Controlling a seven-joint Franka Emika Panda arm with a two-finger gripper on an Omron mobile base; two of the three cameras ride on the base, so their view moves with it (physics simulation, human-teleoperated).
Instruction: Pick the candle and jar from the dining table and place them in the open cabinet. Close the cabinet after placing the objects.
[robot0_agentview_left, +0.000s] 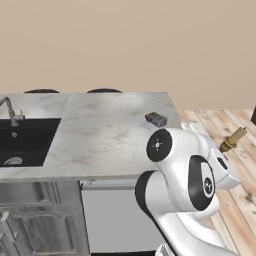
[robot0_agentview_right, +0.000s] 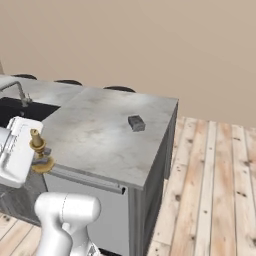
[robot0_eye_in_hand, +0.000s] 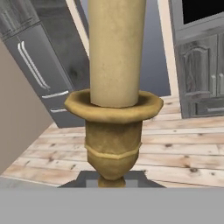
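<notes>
My gripper (robot0_agentview_right: 43, 153) is shut on the golden-brass candle (robot0_agentview_right: 38, 148) and holds it in the air off the near corner of the dining table (robot0_agentview_right: 95, 135). In the left base view the candle (robot0_agentview_left: 233, 139) sticks out up and to the right from the gripper (robot0_agentview_left: 223, 148), over the wooden floor. Up close, in the hand view, the candle (robot0_eye_in_hand: 114, 100) rises from between the fingertips of the gripper (robot0_eye_in_hand: 111, 180). The jar (robot0_agentview_left: 156, 119) is a small grey shape on the marble top (robot0_agentview_left: 110, 140) near its far right edge, also seen as the jar (robot0_agentview_right: 136, 123). The open cabinet is out of view.
A black sink (robot0_agentview_left: 25, 142) and a metal faucet (robot0_agentview_left: 10, 112) sit at the table's left end. Dark stool tops (robot0_agentview_left: 103, 91) show behind the far edge. Wooden floor (robot0_agentview_right: 210, 170) lies to the right. The hand view looks at dark grey floor cabinets (robot0_eye_in_hand: 199, 74) across the room.
</notes>
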